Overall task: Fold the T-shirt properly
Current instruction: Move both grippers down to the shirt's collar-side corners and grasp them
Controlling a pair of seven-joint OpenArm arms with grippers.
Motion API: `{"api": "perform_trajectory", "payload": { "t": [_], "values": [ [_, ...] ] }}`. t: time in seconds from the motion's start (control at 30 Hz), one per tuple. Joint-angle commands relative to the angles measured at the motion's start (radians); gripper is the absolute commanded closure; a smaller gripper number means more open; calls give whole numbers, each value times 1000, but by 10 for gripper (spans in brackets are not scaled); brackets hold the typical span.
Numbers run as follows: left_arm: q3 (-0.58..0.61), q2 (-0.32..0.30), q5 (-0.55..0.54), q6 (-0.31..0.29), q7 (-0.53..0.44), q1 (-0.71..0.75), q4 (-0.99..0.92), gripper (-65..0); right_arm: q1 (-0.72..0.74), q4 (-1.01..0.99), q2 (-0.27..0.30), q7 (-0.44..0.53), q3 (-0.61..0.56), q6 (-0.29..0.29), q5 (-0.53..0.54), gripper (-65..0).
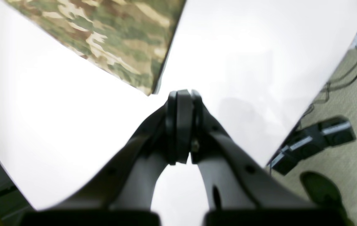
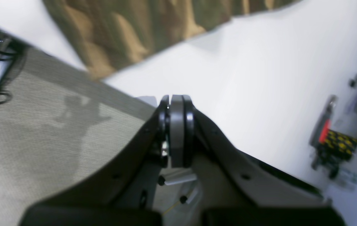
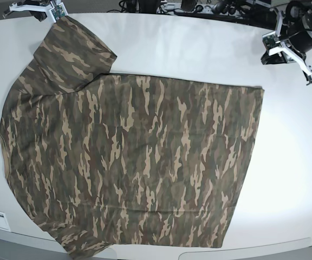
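The camouflage T-shirt (image 3: pixel 129 162) lies spread flat on the white table (image 3: pixel 291 162), with one sleeve at the far left (image 3: pixel 72 49). My left gripper (image 1: pixel 183 94) is shut and empty over bare table, just short of a corner of the T-shirt (image 1: pixel 109 40). In the base view the left gripper (image 3: pixel 270 54) is at the far right. My right gripper (image 2: pixel 175 99) is shut and empty at the table's edge, apart from the T-shirt cloth (image 2: pixel 140 28). In the base view the right gripper (image 3: pixel 53 12) is at the far left, by the sleeve.
Carpeted floor (image 2: pixel 24 141) lies beyond the table edge in the right wrist view. A black device with cables (image 1: pixel 316 141) and a dark shoe (image 1: pixel 322 191) are on the floor. A red and yellow-black clamp (image 2: pixel 332 138) sits at the table's side.
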Motion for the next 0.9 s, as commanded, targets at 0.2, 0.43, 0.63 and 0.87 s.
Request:
{"api": "perform_trajectory", "payload": {
  "t": [0.2, 0.43, 0.63, 0.87],
  "values": [
    [155, -230, -4, -134, -124, -251, -232, -229, 34, 17, 4, 10, 6, -10, -5, 0],
    [489, -320, 88, -142, -187, -502, -312, -356, 34, 17, 3, 13, 6, -10, -5, 0],
    [774, -320, 296, -46, -234, -698, -335, -356, 34, 17, 1, 13, 6, -10, -5, 0],
    [1050, -268, 422, -11, -281, -944, -442, -356, 34, 17, 1, 13, 6, -31, -5, 0]
  ]
}}
